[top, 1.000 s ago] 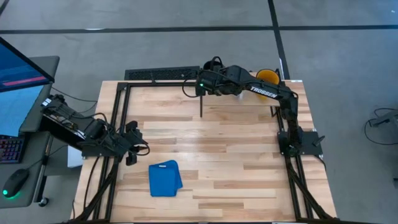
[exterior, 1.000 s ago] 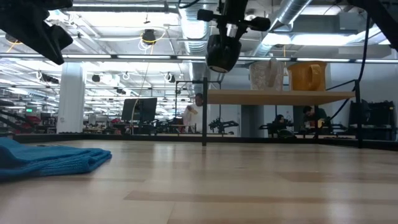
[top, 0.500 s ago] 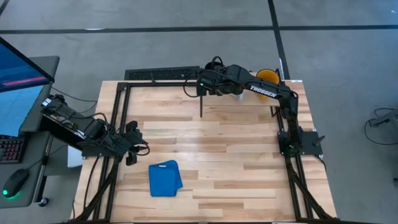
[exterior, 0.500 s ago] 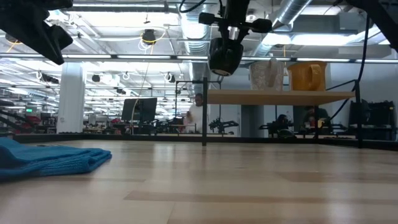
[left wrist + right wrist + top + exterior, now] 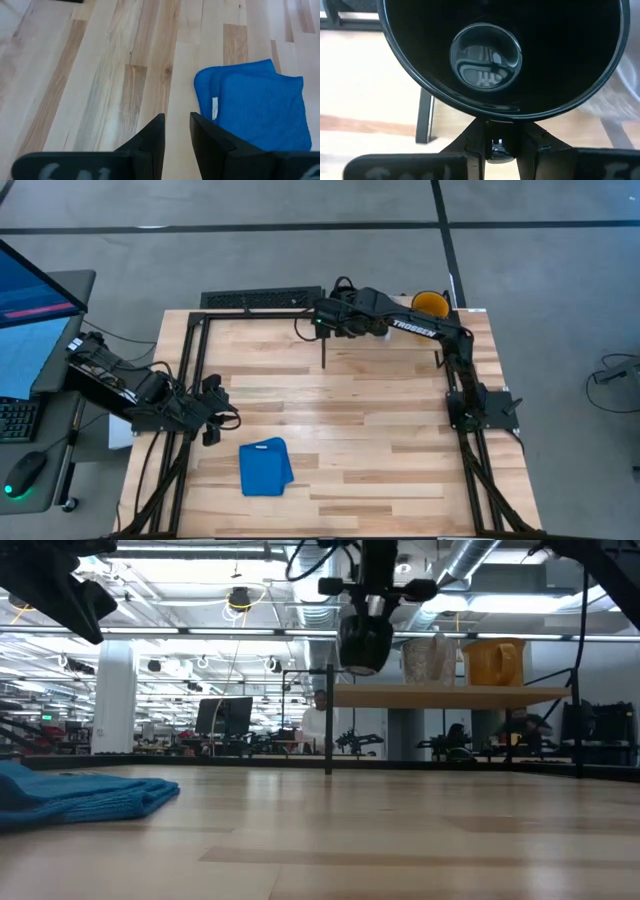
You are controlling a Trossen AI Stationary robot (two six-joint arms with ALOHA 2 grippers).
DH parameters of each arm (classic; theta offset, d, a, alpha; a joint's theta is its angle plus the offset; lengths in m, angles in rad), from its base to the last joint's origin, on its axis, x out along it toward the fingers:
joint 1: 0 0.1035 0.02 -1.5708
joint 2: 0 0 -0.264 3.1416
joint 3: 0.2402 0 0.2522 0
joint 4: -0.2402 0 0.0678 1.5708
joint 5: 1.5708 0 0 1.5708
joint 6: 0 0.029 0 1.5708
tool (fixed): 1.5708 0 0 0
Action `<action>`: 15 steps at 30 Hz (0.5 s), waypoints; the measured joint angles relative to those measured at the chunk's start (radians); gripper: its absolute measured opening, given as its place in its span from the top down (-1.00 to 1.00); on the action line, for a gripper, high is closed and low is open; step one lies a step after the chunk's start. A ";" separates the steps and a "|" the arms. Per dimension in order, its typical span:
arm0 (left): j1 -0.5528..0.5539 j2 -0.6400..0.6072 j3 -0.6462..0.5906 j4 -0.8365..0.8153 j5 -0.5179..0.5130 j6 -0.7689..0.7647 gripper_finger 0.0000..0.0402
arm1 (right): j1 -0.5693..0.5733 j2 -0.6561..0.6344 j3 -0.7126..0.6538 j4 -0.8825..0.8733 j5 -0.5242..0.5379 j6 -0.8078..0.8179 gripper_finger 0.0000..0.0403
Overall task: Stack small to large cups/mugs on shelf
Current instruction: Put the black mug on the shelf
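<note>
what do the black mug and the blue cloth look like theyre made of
Black mug, held in the right pincer: likely glazed ceramic, since its glossy inside mirrors the ceiling lights. Blue cloth: soft knit or microfibre fabric, going by its fine ribbed weave, folds and sewn tag.

Lighting's bright and even, mostly from ceiling strip lights (image 5: 180, 554) in the low view. The black mug (image 5: 500, 55) shows glare reflections inside. The tabletop (image 5: 320, 840) up close looks soft; shadows stay faint.

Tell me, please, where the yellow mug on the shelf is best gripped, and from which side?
Probably by its rim, from above: the yellow mug stands upright on the shelf, mouth open to the high view. The pale mug stands close beside it, so a side approach looks cramped.
</note>
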State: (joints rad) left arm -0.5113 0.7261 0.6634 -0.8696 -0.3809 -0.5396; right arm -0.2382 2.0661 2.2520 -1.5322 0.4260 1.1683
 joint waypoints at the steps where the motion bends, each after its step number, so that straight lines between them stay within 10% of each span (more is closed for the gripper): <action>1: 0.000 0.000 0.000 0.000 0.000 0.000 0.59 | 0.002 0.011 0.001 0.008 0.009 -0.002 0.60; 15: 0.000 0.000 0.000 -0.005 0.000 -0.005 0.59 | -0.009 0.034 0.002 -0.004 0.014 0.020 0.60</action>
State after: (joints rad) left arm -0.5114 0.7265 0.6634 -0.8750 -0.3808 -0.5446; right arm -0.2470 2.1002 2.2539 -1.5361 0.4398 1.1884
